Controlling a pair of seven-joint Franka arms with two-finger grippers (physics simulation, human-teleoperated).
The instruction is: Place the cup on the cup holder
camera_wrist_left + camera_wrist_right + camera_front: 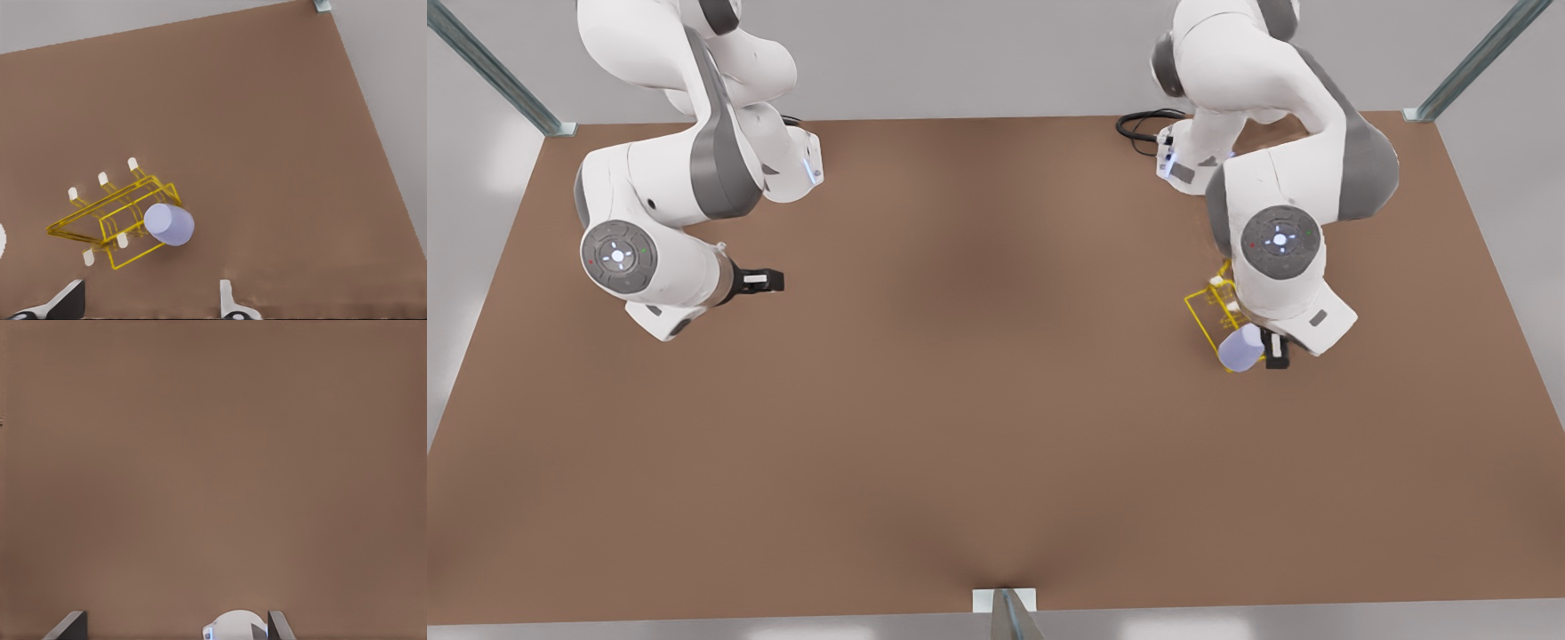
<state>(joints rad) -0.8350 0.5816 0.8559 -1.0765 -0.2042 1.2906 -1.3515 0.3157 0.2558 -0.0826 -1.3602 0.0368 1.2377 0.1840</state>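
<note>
The lavender-blue cup (1240, 348) (169, 224) sits tilted against one end of the yellow wire cup holder (1209, 307) (110, 217), touching its frame. White-tipped pegs (103, 178) stand along the holder. My left gripper (1276, 348) (147, 305) is on the front view's right, just beside the cup, open, with nothing between its fingers (227, 297). My right gripper (769, 281) (173, 630) waits open over bare table on the front view's left.
The brown table (978, 427) spreads wide between the two arms. A black cable (1138, 126) loops at the back near the arm on the front view's right. Metal frame posts (1476, 62) stand at the table's corners.
</note>
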